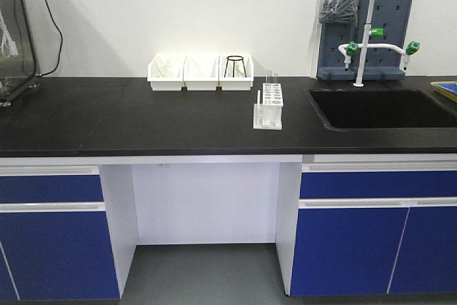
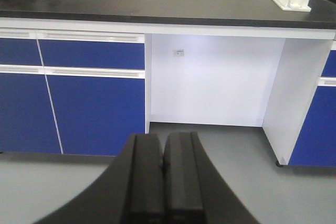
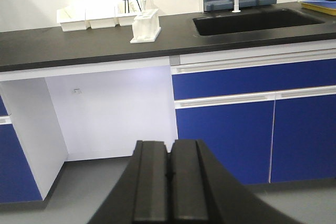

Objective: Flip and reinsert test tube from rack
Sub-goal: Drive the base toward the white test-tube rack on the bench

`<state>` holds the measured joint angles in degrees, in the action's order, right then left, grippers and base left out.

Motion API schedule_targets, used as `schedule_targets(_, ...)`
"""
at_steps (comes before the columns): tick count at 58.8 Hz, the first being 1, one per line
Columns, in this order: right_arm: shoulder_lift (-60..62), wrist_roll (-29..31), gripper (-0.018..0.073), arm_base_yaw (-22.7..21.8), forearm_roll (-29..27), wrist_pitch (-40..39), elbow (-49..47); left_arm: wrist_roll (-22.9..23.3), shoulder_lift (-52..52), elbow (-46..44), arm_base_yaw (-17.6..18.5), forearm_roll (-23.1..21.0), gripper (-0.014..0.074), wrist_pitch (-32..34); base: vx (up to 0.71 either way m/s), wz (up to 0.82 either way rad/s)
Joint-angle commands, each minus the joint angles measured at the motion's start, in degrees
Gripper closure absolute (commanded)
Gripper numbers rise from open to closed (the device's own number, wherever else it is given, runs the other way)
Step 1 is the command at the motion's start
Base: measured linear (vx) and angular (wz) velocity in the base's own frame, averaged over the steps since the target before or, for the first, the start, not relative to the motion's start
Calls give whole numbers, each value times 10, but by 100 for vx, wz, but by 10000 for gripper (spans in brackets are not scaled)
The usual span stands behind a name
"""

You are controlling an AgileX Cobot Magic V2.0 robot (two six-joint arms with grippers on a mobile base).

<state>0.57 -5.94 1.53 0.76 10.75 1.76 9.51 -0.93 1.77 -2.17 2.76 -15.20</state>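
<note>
Well, I read this as the very start: nothing is grasped and both arms sit low in front of the cabinets (image 3: 236,124); the left end effector (image 2: 164,148) has its fingers (image 2: 147,177) pressed together on nothing; the right end effector (image 3: 170,153) is the same, pads (image 3: 186,182) touching and empty; both wrist views look across at the tabletop (image 1: 143,123) from above its level. The rack (image 1: 268,107) stands upright on the tabletop, beside the sink (image 1: 378,108) and in front of the three bins (image 1: 201,73); a thin glass tube (image 1: 272,76) seems to rise from its back row, though it is too faint for me to count how many there are. From the left wrist the rack sits far up and to the right; from the right wrist it is up and a little left; it is well apart from both. My judgement is that the next move is a reach, most likely with the right arm; it must move forward over the tabletop, spread its fingers and come down over the tube's top without knocking the light rack.
</note>
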Motion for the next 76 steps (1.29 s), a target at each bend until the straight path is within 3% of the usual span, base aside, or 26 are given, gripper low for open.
schedule_targets(1,6,4,571,-3,1,-49,0,0,-6,1,2,-3,603,49,22,0)
schedule_targets(76,6,4,571,-3,1,-49,0,0,-6,1,2,-3,603,49,48,0)
